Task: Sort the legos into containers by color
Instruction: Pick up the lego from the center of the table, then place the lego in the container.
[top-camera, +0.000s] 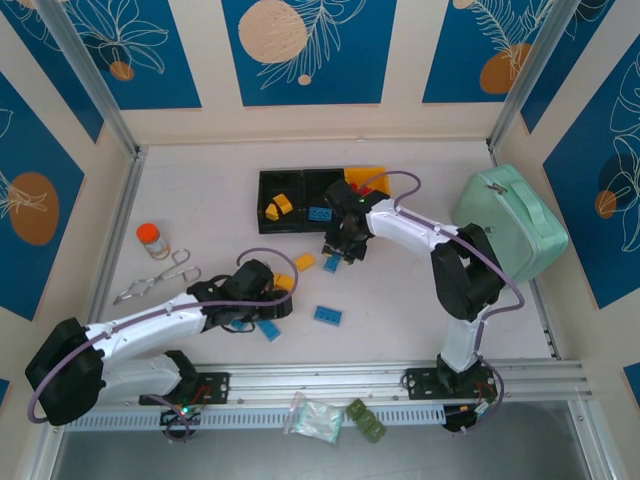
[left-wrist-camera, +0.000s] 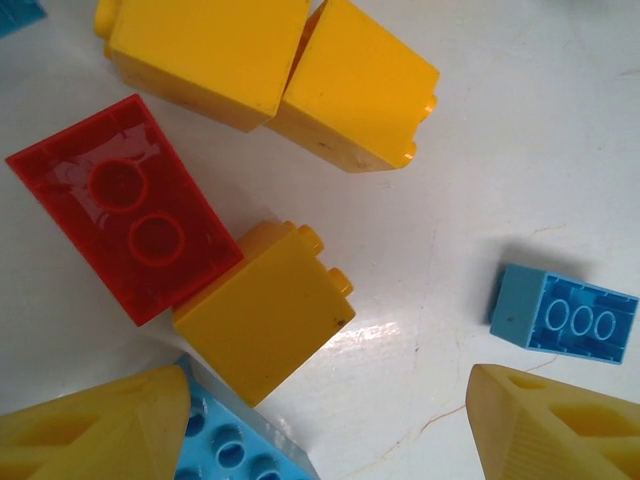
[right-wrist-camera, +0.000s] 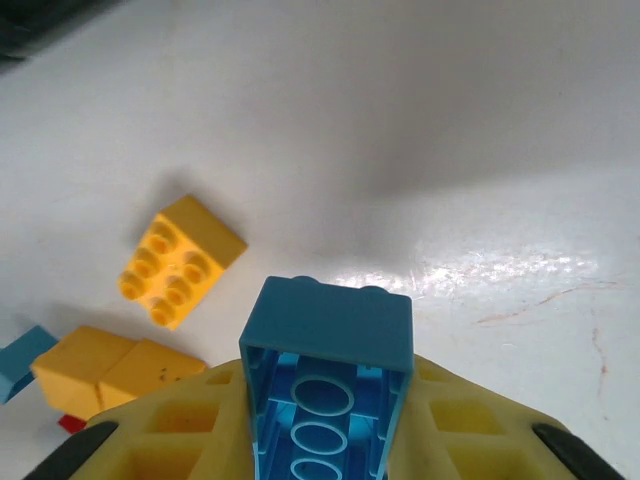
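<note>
White table (top-camera: 400, 310), blue-patterned walls. Left arm lies low, reaching right; left gripper (left-wrist-camera: 330, 410) jaws apart above scattered legos (left-wrist-camera: 265, 310). Right arm folds downward mid-table; right gripper (right-wrist-camera: 325, 435) clamps a blue lego (right-wrist-camera: 330, 325), containers (top-camera: 303, 178) just beyond.

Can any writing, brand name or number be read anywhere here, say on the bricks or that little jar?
No readable text anywhere.
Studs of the yellow brick: too blurred for any brand mark.
Undersides of the blue brick and red brick: plain.
The orange-capped jar and mint-green case: too small to show any label.
The wall panels: only leaf and circle patterns.
</note>
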